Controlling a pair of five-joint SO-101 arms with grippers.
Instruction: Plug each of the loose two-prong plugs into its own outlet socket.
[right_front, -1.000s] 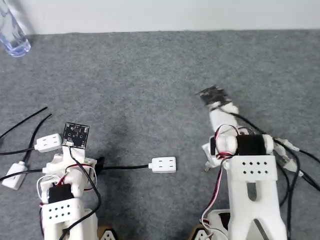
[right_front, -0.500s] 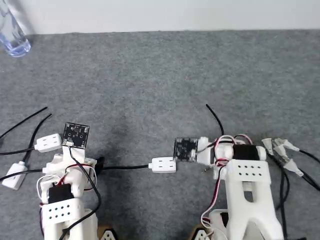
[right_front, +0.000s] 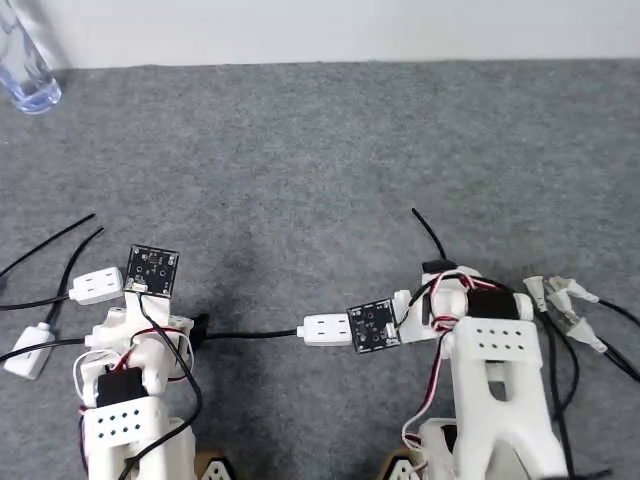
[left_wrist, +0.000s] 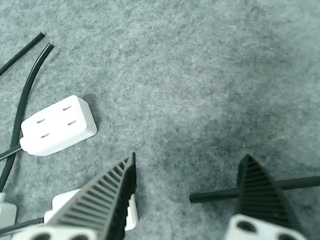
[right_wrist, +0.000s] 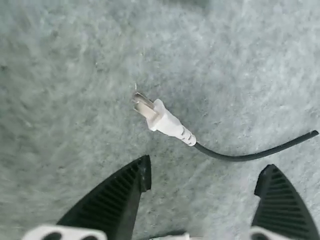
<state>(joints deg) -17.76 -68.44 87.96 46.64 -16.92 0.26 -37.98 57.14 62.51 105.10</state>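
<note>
Right arm (right_front: 490, 330) swung inward; plug (right_wrist: 162, 119) apparently lies ahead of parted fingers (right_wrist: 116, 199).

Soft, even, bright light falls from above on the grey counter (right_front: 300, 140), leaving no hard shadows. The white wall (right_front: 330, 30) along the far edge is the brightest band. A clear bottle (right_front: 25, 75) in the far left corner carries small glints. A faint darker patch lies on the counter just right of the left arm (right_front: 135, 370). In the left wrist view, a white socket (left_wrist: 57, 125) has a thin shadow hugging its edge. In the right wrist view, the plug (right_wrist: 162, 120) casts only a faint one.
</note>
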